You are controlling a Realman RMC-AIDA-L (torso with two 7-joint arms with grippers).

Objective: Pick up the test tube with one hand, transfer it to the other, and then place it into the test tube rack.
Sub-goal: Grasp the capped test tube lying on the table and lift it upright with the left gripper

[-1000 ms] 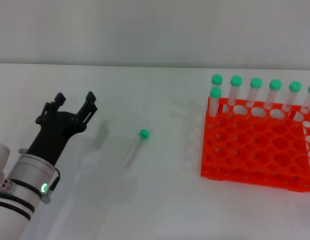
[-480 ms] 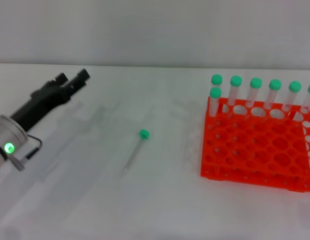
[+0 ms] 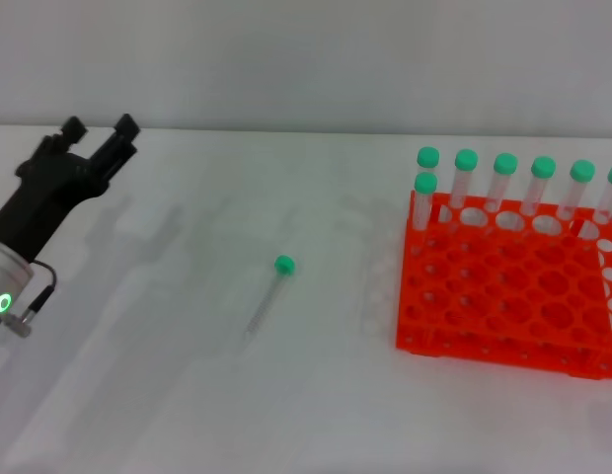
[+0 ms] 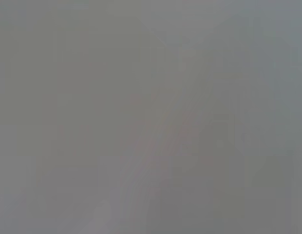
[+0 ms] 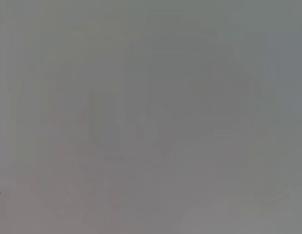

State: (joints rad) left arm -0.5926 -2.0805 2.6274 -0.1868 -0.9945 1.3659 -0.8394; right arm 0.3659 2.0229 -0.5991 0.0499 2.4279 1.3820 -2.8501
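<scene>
The white table (image 3: 316, 395) carried two things. A test tube (image 3: 267, 297) lay flat near its middle, green cap toward 12 o'clock. Well apart, at 3 o'clock from it, stood the orange-red test tube rack (image 3: 508, 296), holding capped tubes (image 3: 503, 183) along its far row.

right wrist view: flat grey field edge to edge, faint uneven shading only. no object, gripper or surface edge can be made out.

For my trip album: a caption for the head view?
Left gripper open, far from the test tube lying left of the test tube rack.
</scene>
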